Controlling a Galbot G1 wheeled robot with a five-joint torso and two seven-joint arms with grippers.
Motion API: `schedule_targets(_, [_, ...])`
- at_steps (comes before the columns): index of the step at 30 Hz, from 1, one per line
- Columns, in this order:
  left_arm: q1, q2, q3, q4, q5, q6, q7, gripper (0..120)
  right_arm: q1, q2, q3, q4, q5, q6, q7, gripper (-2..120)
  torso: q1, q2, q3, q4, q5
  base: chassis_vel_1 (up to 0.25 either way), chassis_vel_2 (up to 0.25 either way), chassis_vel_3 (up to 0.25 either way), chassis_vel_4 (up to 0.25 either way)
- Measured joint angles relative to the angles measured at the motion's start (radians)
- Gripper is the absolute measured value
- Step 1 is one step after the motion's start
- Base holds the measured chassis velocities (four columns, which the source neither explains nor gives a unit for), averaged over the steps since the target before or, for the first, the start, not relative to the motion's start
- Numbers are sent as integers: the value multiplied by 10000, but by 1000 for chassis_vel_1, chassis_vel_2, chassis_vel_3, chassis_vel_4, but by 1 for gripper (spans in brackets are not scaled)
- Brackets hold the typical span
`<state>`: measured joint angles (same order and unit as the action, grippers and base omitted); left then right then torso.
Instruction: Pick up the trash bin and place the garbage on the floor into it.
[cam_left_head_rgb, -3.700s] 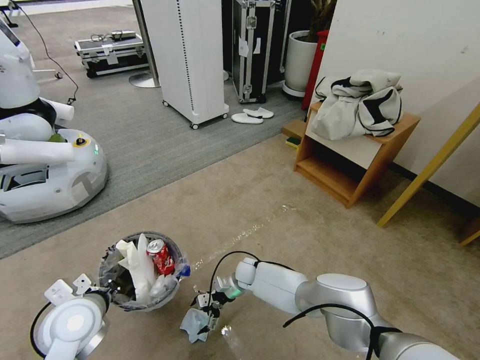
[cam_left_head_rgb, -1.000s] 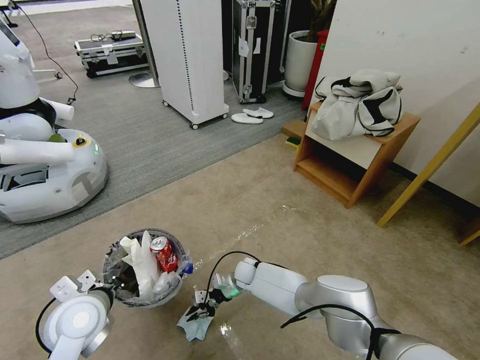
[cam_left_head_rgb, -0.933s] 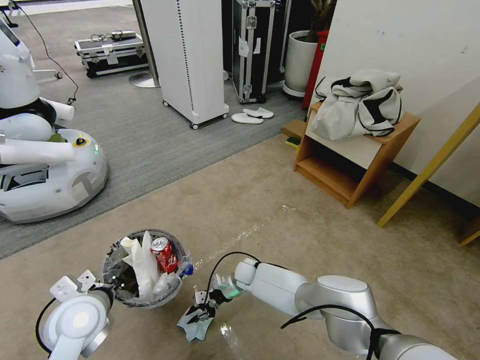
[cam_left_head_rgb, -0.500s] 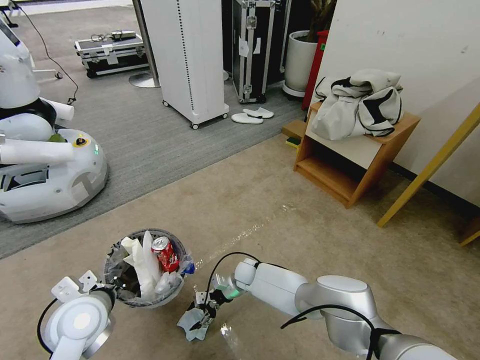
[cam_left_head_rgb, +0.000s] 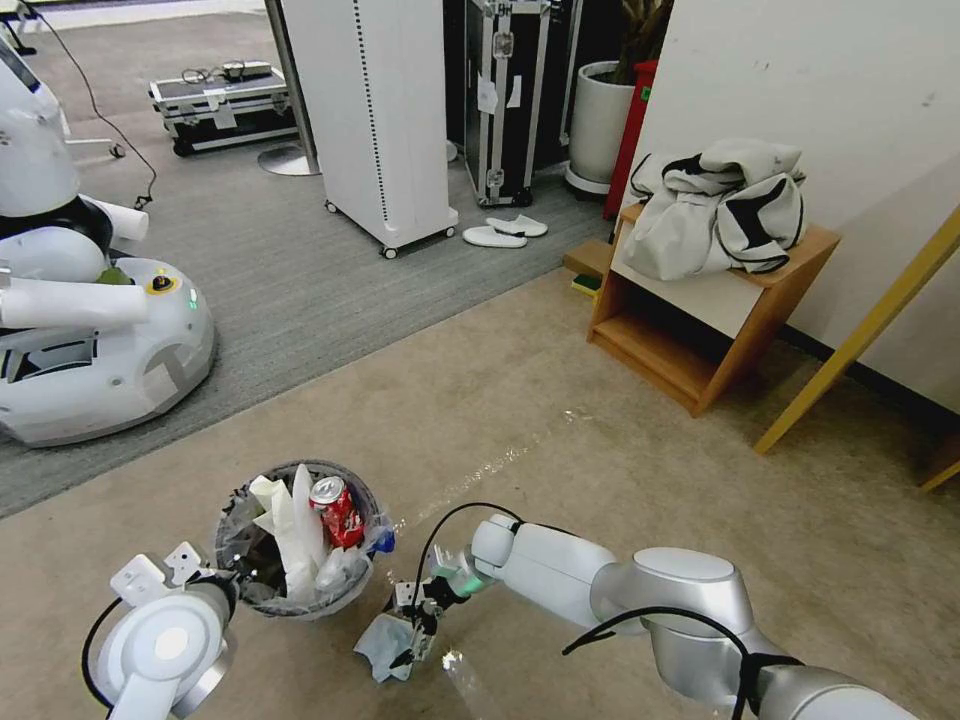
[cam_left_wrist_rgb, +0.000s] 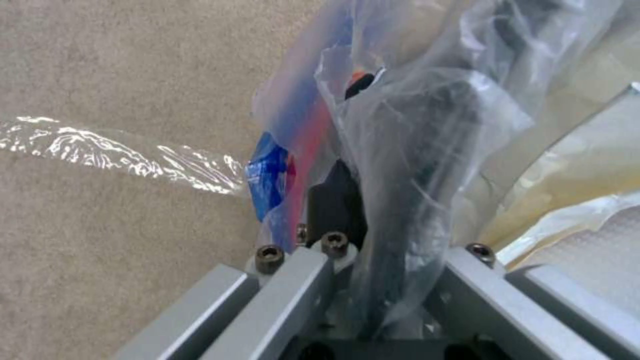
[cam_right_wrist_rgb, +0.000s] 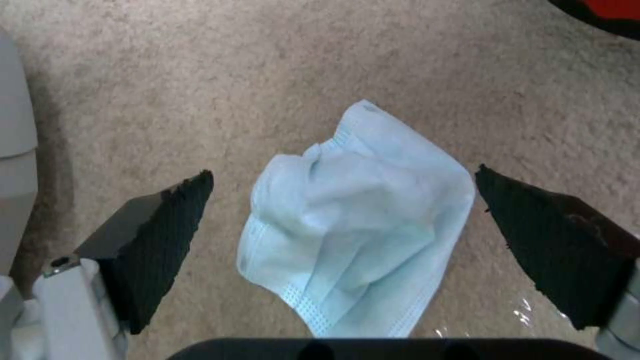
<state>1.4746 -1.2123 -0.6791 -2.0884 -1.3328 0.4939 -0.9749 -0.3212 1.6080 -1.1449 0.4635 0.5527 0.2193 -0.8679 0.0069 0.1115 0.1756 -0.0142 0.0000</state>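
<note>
Light-blue cloth (cam_right_wrist_rgb: 353, 220) between right tool's (cam_right_wrist_rgb: 343, 200) spread fingers.

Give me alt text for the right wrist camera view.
The right gripper is open, its two black fingers on either side of a crumpled light-blue cloth lying on beige carpet.

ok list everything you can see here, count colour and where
trash bin: 1, bag-lined, held at rim by left claw
soda can: 1, red, in bin
papers: several, white, in bin
light-blue cloth: 1, on beige carpet between right claw's open fingers
slippers: 2, white, grey carpet by white cabinet
clothes bundle: 1, grey-white, on wooden stand
flight cases: 2, black
planter: 1, white
other robot: 1, white, far left
left claw: shut
right claw: open
</note>
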Motion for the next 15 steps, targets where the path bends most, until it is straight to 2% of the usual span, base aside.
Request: schedule_targets(15, [-77, -111, 116, 29, 70, 16, 2, 0, -65, 0, 58, -148, -36, 36, 138, 100, 0, 0, 0, -1, 0, 0, 0, 0, 0])
